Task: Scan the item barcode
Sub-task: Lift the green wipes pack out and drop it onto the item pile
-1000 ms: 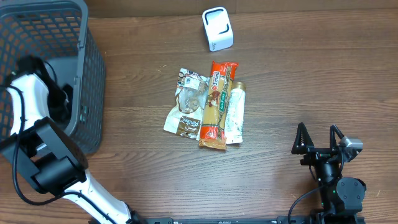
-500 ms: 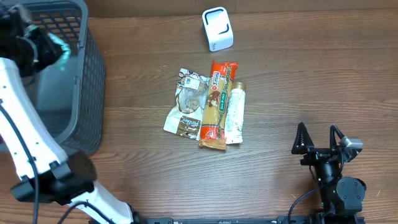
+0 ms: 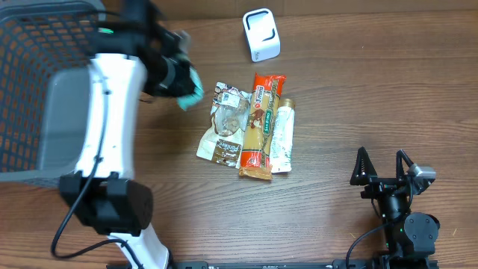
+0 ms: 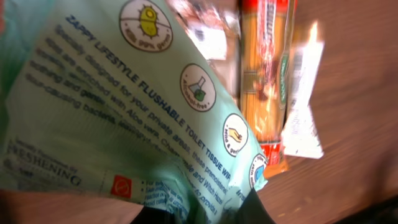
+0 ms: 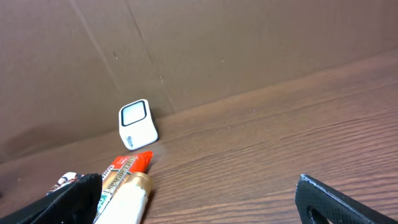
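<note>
My left gripper (image 3: pixel 178 81) is shut on a mint-green pack of flushable wipes (image 3: pixel 189 88), held above the table just left of the pile of goods. In the left wrist view the pack (image 4: pixel 124 106) fills most of the frame, printed side toward the camera, and no barcode shows on it. The dark jaws of that left gripper (image 4: pixel 205 214) pinch its lower edge. The white scanner (image 3: pixel 261 33) stands at the back of the table, also seen as the scanner (image 5: pixel 137 124) in the right wrist view. My right gripper (image 3: pixel 385 170) rests open near the front right, holding nothing.
A dark mesh basket (image 3: pixel 45 45) stands at the far left. In the middle lie a spaghetti pack (image 3: pixel 261 127), a cream tube (image 3: pixel 282 138) and a clear snack bag (image 3: pixel 226 123). A cardboard wall (image 5: pixel 217 43) backs the table.
The left arm has swung out of the basket and to the right, carrying the wipes pack over the table beside the pile. The right arm has not moved.
</note>
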`<state>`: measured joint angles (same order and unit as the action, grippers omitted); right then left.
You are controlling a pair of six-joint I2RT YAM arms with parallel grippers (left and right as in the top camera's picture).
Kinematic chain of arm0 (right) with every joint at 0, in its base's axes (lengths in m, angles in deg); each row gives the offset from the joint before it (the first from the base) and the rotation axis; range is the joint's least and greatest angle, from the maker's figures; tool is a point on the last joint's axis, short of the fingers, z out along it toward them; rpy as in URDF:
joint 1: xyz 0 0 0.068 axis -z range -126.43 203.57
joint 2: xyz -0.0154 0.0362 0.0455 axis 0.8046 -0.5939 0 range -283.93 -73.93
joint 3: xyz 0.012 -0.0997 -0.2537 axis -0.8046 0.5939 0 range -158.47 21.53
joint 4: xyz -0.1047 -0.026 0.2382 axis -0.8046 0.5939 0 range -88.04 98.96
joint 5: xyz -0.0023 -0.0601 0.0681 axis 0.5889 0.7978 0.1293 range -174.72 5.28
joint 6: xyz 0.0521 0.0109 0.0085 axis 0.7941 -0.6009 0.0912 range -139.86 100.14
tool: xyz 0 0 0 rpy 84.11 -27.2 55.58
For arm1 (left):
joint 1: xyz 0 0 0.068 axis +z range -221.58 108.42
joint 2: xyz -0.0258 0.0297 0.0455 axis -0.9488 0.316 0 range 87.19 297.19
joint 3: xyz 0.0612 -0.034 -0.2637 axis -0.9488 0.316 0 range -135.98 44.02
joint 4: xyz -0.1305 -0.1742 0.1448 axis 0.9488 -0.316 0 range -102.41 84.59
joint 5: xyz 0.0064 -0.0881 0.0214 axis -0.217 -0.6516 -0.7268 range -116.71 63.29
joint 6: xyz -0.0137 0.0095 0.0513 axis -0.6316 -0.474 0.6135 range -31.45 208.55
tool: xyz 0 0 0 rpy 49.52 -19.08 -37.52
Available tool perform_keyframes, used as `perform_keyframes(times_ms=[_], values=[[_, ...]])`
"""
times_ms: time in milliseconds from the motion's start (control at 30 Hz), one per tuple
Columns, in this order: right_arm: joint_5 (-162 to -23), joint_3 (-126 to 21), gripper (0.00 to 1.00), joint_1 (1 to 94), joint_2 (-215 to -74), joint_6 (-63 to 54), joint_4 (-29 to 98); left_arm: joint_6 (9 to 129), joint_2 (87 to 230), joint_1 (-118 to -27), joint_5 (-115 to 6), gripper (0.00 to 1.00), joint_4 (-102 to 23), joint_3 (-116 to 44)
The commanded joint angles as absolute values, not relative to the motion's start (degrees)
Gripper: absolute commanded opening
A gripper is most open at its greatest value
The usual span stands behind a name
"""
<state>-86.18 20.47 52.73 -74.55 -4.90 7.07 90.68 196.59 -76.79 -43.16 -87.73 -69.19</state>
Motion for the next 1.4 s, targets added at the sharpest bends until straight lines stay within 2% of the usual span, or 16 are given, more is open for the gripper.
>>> perform_keyframes(times_ms=[0,200,267,300,333,367,400,433,600,767,1000,1200,1367], values=[[-85.85,21.06,1.00,52.44,-74.09,-5.12,6.70,92.23,196.57,-82.15,-41.08,0.04,-81.26,-57.84],[-85.85,21.06,1.00,52.44,-74.09,-5.12,6.70,92.41,196.57,-88.86,-39.79,0.09,-64.37,-41.25],[-85.85,21.06,1.00,52.44,-74.09,-5.12,6.70,92.43,196.57,-90.34,-39.81,0.16,-60.59,-37.97],[-85.85,21.06,1.00,52.44,-74.09,-5.12,6.70,92.43,196.57,-90.98,-39.79,0.36,-59.23,-36.82],[-85.85,21.06,1.00,52.44,-74.09,-5.12,6.70,92.43,196.57,-91.48,-39.79,0.61,-58.45,-36.12],[-85.85,21.06,1.00,52.44,-74.09,-5.12,6.70,92.43,196.57,-91.83,-39.77,0.80,-58.05,-35.81],[-85.85,21.06,1.00,52.44,-74.09,-5.12,6.70,92.30,196.57,-92.01,-39.61,0.92,-57.97,-35.83],[-85.85,21.06,1.00,52.44,-74.09,-5.12,6.67,92.15,196.57,-92.16,-39.61,1.00,-57.83,-35.92],[-85.85,21.06,1.00,52.44,-74.09,-5.12,6.70,88.72,196.40,-91.90,-37.93,1.00,-59.95,-40.14],[-85.85,21.06,1.00,52.44,-74.09,-5.12,6.67,86.44,195.00,-90.58,-36.47,1.00,-67.06,-51.05],[-85.85,21.06,1.00,52.44,-74.09,-5.12,6.70,74.16,191.24,-85.82,-27.40,1.00,-76.92,-65.36],[-85.85,21.06,1.00,52.44,-74.09,-5.12,6.67,67.65,190.21,-77.12,-22.98,0.99,-82.86,-65.01],[-85.87,21.06,1.00,52.44,-74.09,-5.12,6.67,70.73,190.21,-72.47,-25.76,1.00,-82.40,-61.91]])
